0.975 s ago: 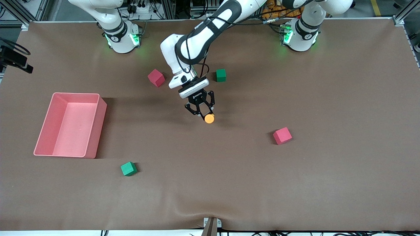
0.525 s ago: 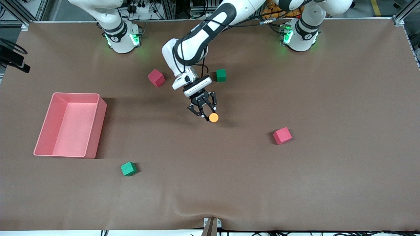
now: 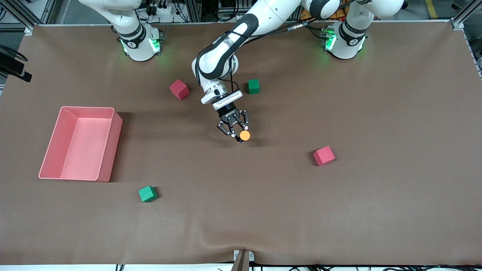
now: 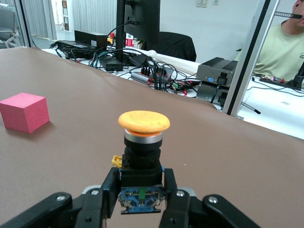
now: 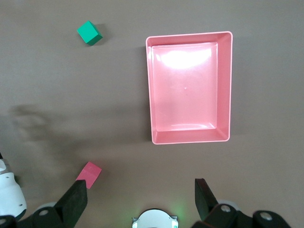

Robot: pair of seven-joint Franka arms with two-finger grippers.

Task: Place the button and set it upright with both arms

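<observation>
while our left end effector point(image 3: 238, 136) hangs low over the middle of the table point(image 3: 339, 210), its fingers point(image 4: 107, 197) are pinched on the black body of the button point(image 4: 143, 142), which stands cap-up between them. we judge the button light and rigid, its domed orange cap smooth and likely to slip, so the squarer black base is the place to hold. our right end effector point(image 5: 142, 199) waits high over the pink tray point(image 5: 191, 137), fingers spread and empty. a red cube point(image 4: 23, 112) lies near the left end effector, well apart from the button.
</observation>
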